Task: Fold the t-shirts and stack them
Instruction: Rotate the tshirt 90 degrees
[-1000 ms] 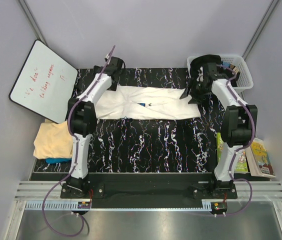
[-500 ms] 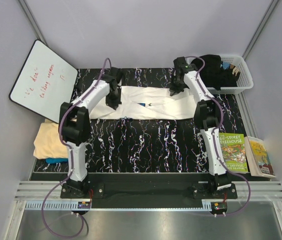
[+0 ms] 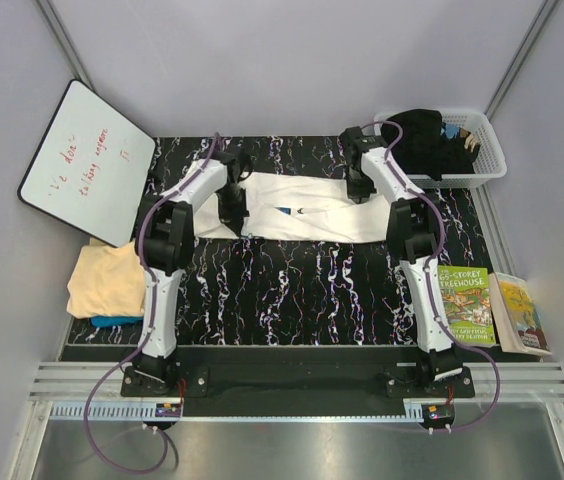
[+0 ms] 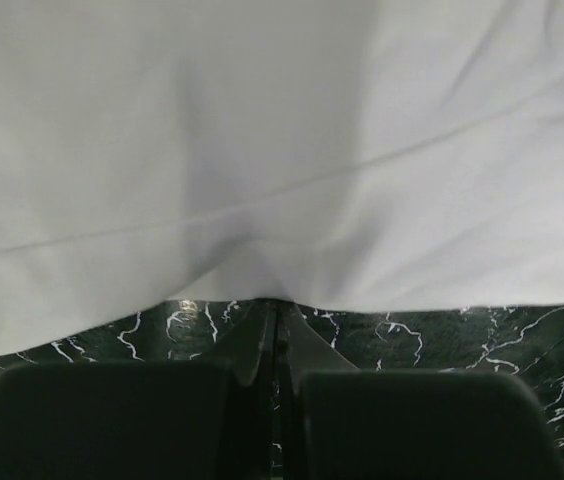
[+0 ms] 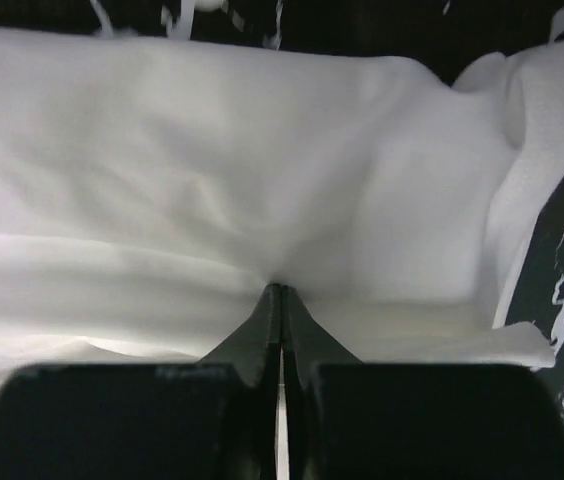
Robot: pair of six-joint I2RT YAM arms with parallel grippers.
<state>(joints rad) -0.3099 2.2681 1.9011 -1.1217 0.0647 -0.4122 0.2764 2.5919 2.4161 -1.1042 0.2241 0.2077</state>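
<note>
White t-shirt (image 3: 312,215) narrower than before, left end drawn inward; left pincer (image 4: 274,312), right pincer (image 5: 280,292) both clamped on it.

Overhead view: soft, even light is falling from above, and shadows under the arms are showing faint and soft-edged. The white t-shirt (image 3: 307,210) is reading almost clipped against the dark tabletop (image 3: 292,290). The metal rail (image 3: 292,400) is giving off a dull sheen.

Left wrist view: the cloth is showing grey and dim, its folds soft. The left pincer (image 4: 274,308) is appearing as a dark, blurred silhouette.

Right wrist view: the cloth is glowing brighter and blowing out at lower left. The right pincer (image 5: 280,292) is sitting underexposed and out of focus.
</note>
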